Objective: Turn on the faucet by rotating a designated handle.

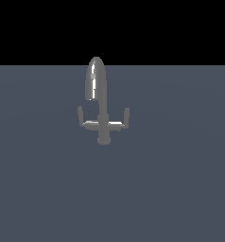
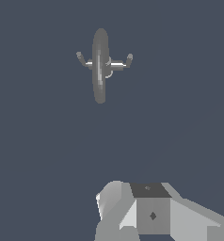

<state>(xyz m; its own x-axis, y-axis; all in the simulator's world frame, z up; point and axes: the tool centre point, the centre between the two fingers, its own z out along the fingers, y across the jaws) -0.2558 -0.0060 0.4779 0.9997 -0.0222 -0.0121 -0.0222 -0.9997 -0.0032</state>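
Note:
The faucet is a small grey metallic tap standing on the flat grey-blue surface, with a tall arched glossy spout and a crossbar of two side arms. The handle is the crossbar's arm on the exterior view's right, ending in a small upright tab. In the wrist view the faucet appears from above, with the handle sticking out sideways. Only grey blocky parts of my gripper show at that picture's edge, well apart from the faucet. Its fingers are not clearly separable. The exterior view does not show the gripper.
The faucet stands alone on the grey-blue floor. A black band of background lies beyond the floor's far edge.

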